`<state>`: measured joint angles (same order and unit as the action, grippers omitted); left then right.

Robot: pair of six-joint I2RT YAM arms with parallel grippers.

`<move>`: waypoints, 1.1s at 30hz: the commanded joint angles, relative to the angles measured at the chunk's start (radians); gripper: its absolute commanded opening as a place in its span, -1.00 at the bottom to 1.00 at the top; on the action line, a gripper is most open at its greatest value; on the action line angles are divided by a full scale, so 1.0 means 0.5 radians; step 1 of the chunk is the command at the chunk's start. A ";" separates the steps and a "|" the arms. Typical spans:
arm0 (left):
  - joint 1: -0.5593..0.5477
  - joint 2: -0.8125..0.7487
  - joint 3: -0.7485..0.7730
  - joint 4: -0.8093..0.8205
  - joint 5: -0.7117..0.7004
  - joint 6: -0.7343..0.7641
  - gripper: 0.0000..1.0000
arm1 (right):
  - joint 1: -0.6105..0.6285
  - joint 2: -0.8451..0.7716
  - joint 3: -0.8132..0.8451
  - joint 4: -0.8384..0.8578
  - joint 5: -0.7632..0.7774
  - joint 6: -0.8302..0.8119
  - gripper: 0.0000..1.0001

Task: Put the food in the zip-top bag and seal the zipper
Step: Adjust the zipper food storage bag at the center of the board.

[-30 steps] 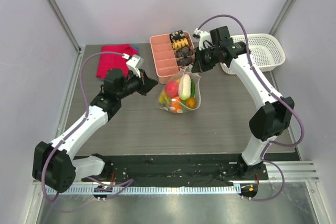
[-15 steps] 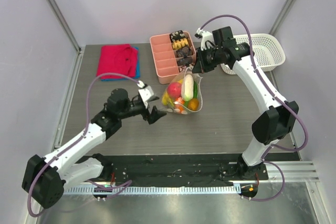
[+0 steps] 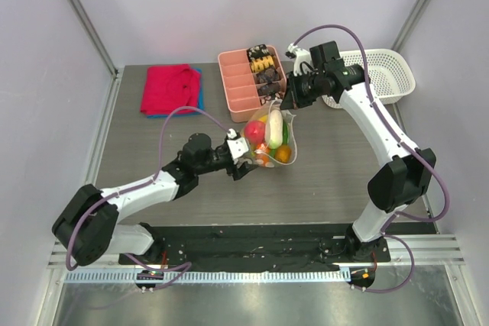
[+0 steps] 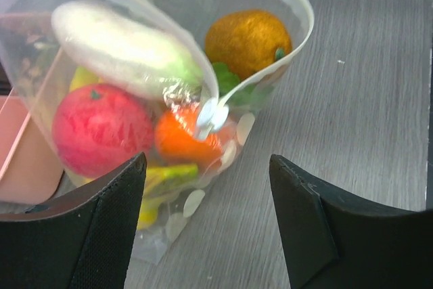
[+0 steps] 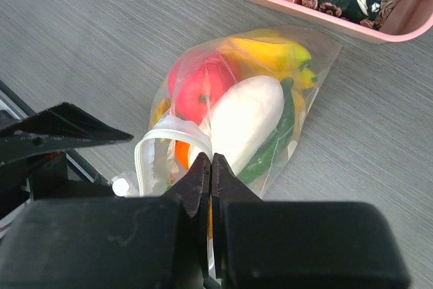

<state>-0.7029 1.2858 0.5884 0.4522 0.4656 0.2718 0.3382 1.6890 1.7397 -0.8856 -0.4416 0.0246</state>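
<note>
The zip-top bag [image 3: 269, 139] stands mid-table, its mouth gaping upward. Inside lies the food: a red apple [image 4: 101, 126], an orange [image 4: 247, 32], a white piece [image 4: 122, 45], a yellow banana [image 5: 270, 52] and a green piece. My right gripper [image 5: 212, 162] hangs over the bag's far edge [image 3: 289, 102], shut on the zipper [image 5: 152, 141], a pale strip looping round the mouth. My left gripper [image 3: 243, 161] sits low at the bag's near-left side, open [image 4: 206, 228]. Its black fingers [image 4: 101, 225] frame the bag's lower corner without touching it.
A pink divided tray [image 3: 243, 89] with rolled patterned cloths stands just behind the bag. A white mesh basket [image 3: 383, 74] is at the back right, behind my right arm. A red cloth [image 3: 168, 89] lies at the back left.
My left arm has swung from the back left, near the red cloth, forward and right to the bag's side, and its jaws have opened. The right gripper has kept hold of the bag's edge.
</note>
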 commanded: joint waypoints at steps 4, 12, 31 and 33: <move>-0.119 0.122 0.216 0.188 -0.158 0.070 0.46 | -0.001 -0.135 0.003 0.035 -0.025 0.034 -0.98; -0.156 0.199 0.354 -0.005 -0.115 0.205 -0.20 | -0.001 -0.154 -0.013 0.032 -0.031 0.037 -0.98; -0.061 -0.519 0.633 -0.999 -0.026 -0.169 -1.00 | 0.002 -0.543 -0.092 -0.318 0.098 -0.368 -0.97; 0.006 -0.519 0.606 -1.018 -0.078 -0.181 -1.00 | -0.001 -0.577 -0.178 -0.361 0.070 -0.457 -0.98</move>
<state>-0.7444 1.0439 0.8780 0.0235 0.4549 0.2447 0.3382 1.4826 1.6943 -1.0161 -0.4042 -0.0975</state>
